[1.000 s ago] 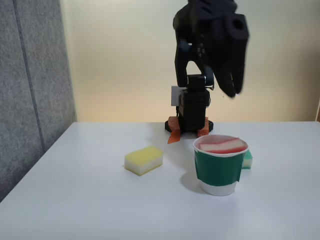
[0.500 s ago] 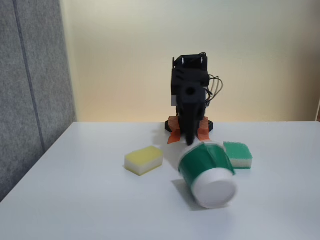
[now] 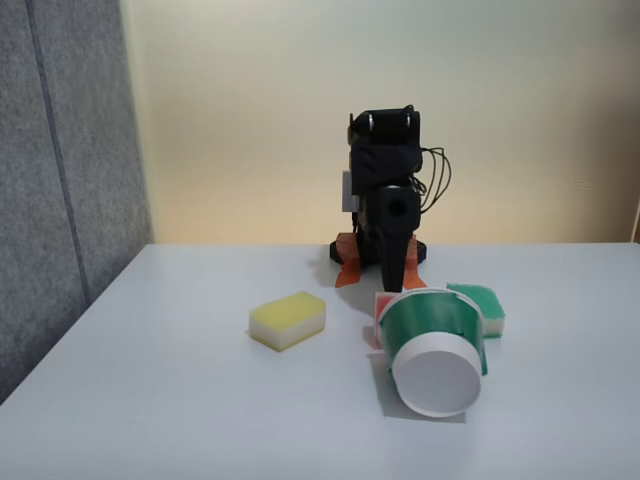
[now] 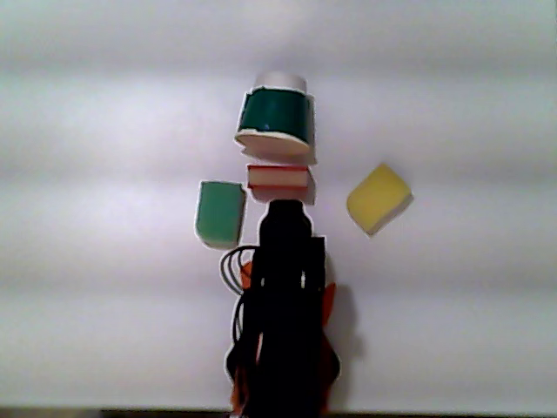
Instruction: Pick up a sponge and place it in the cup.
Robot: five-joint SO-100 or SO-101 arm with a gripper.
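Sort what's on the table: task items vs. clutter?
Job items:
- sponge, red-topped, lying on the table just outside the cup's mouth
- cup, tipped on its side, base toward the fixed view's camera
- gripper, tip down right behind the cup

Lying about:
- yellow-topped sponge
- green-topped sponge

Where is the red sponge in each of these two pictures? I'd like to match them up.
Fixed view: the red sponge peeks out behind the left edge of the tipped-over cup, just right of centre.
Other view: the sponge lies on the table at upper centre, between the cup's open mouth above and the black arm below.
Shared landmark: the yellow sponge, left of the cup in the fixed view, at right in the other view.
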